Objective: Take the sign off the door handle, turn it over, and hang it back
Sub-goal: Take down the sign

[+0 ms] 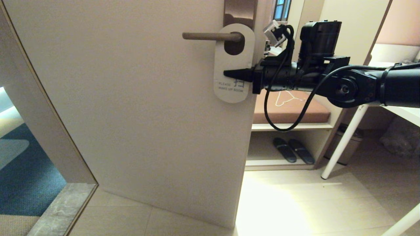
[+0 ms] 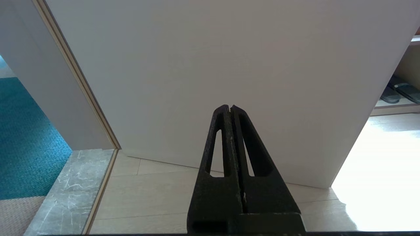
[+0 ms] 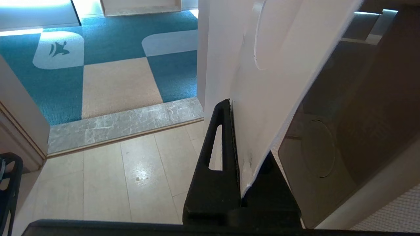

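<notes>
The sign hangs by its large hole on the door handle, a slim bronze lever below its backplate. The white side faces me and reads "Please make up room". My right gripper reaches in from the right and is shut on the sign's lower half, just above the lettering. In the right wrist view the sign stands edge-on inside the right gripper, with one finger in front and the other hidden behind the card. My left gripper is shut on nothing, low before the door.
The pale door stands ajar, its free edge beside the sign. A marble threshold and blue carpet lie to the left. To the right are a shelf with slippers, a bin and a white table leg.
</notes>
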Tool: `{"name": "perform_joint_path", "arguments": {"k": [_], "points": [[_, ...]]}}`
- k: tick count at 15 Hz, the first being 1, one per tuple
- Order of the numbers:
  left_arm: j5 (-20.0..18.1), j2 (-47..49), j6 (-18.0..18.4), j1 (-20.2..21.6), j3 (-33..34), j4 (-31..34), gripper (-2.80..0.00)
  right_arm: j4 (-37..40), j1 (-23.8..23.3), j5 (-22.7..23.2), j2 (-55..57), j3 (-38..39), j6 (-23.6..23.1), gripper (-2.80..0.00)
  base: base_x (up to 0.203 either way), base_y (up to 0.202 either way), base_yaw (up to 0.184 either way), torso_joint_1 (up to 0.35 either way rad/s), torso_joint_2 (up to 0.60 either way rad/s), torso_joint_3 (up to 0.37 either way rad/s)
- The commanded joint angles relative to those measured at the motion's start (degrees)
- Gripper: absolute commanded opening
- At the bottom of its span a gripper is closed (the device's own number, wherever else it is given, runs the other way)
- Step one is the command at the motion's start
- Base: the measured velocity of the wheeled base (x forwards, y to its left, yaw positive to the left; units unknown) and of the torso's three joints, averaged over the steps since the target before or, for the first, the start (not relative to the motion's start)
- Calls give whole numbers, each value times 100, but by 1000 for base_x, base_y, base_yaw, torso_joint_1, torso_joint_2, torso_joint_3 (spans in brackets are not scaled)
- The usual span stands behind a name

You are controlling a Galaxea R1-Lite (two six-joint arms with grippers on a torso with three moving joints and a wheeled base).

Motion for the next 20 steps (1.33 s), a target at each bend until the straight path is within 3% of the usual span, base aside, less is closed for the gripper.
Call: {"name": "perform_joint_path", "arguments": {"k": [1, 6, 16, 20], "points": [[1, 8, -7, 2, 6, -2, -280, -12, 33, 9, -20, -13, 0, -280, 0, 0, 0, 0, 0, 0], [-3, 8, 1, 2, 7, 7, -280, -21, 219, -153, 9, -106, -248, -280, 0, 0, 0, 0, 0, 0], [-1, 8, -1, 2, 2, 2, -280, -15, 313, -483, 15, -256, -211, -280, 0, 0, 0, 0, 0, 0], [-3, 8, -6, 2, -1, -2, -280, -12, 470, -811, 17, -396, -203, -280, 0, 0, 0, 0, 0, 0]]}}
